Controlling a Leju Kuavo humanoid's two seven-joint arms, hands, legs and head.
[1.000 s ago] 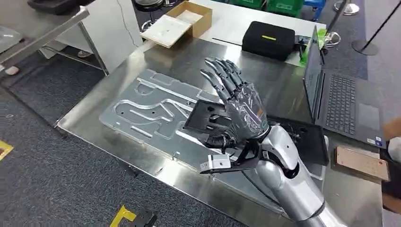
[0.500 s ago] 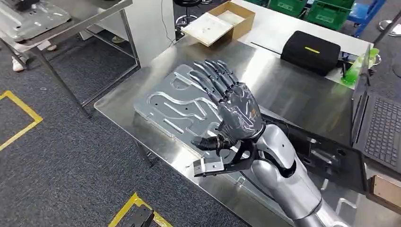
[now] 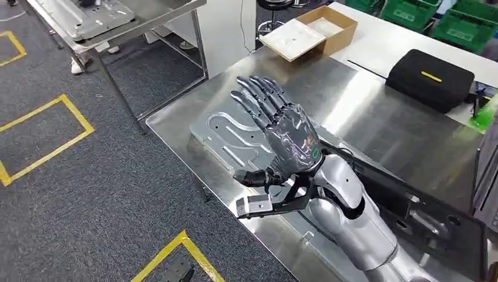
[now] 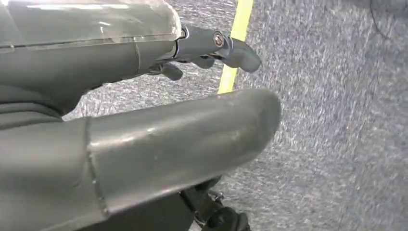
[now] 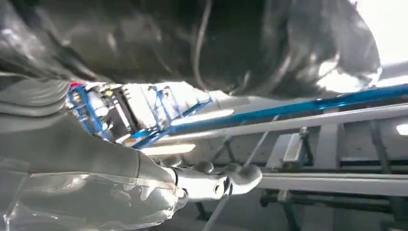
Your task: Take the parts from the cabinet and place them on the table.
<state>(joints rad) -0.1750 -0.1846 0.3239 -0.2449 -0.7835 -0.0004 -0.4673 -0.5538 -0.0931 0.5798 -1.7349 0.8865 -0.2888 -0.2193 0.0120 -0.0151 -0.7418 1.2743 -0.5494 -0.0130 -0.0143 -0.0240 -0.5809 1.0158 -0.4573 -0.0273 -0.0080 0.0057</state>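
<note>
My right hand [image 3: 288, 138] is raised over the steel table [image 3: 376, 117], fingers spread and straight, holding nothing. Under it lies a silver machined plate [image 3: 232, 138] with curved grooves. A flat black part [image 3: 411, 205] lies on the table to the right of my forearm. At the far left stands a metal rack [image 3: 147, 23] with a silver part [image 3: 88, 14] on its shelf. In the left wrist view my left hand [image 4: 120, 96] hangs over grey carpet with nothing in it. In the right wrist view my right hand [image 5: 96, 183] holds nothing either.
A cardboard box [image 3: 320, 26] and a black case [image 3: 431, 79] sit on a white table behind. Green crates [image 3: 464, 17] stand at the far right. A laptop edge [image 3: 487, 170] shows at the right. Yellow lines [image 3: 53, 147] mark the carpet on the left.
The whole picture has slid to the right, so the camera has turned left; the rack and floor markings have come into view. My right hand stays raised with its fingers spread.
</note>
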